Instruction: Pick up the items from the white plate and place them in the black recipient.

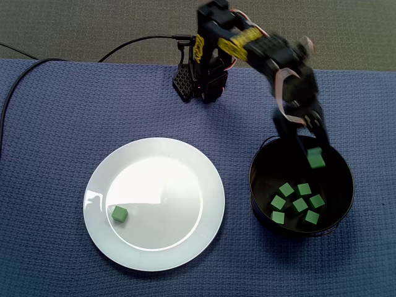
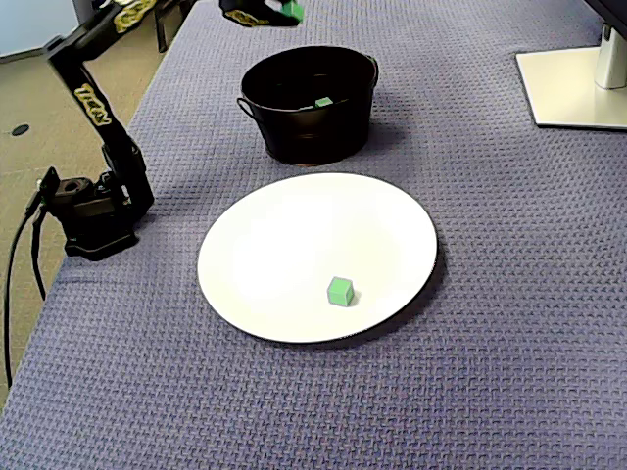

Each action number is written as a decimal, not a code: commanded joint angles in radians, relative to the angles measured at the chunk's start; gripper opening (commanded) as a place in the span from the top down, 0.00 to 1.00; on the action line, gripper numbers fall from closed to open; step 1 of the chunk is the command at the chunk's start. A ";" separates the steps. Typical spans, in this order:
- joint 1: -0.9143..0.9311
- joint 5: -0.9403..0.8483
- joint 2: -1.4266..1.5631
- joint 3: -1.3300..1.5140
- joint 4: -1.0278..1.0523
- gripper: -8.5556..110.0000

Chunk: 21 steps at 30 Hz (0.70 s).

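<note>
The claw (image 1: 311,147), closed on a green cube (image 1: 315,159), hangs above the black recipient (image 1: 258,185) to drop it among other cubes (image 1: 300,205), while one last cube (image 1: 119,214) waits on the white plate (image 1: 167,185)

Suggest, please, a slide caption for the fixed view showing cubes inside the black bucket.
Gripper holds a green cube above the black bucket; a lone cube lies on the white plate.
</note>
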 commanded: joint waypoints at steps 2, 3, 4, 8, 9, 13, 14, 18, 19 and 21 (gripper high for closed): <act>-0.035 0.075 -0.224 -0.014 -0.058 0.93; -0.031 0.080 -0.235 0.025 -0.100 0.93; -0.028 0.077 -0.238 0.061 -0.138 0.93; -0.002 0.078 -0.181 0.120 -0.120 0.61; 0.018 0.067 -0.152 0.103 -0.077 0.58; 0.199 -0.084 -0.002 -0.080 0.190 0.58; 0.275 -0.137 0.031 -0.141 0.244 0.58; 0.618 -0.331 0.089 -0.324 0.279 0.58; 0.698 -0.382 0.094 -0.328 0.252 0.59; 0.830 -0.512 0.075 -0.308 0.193 0.59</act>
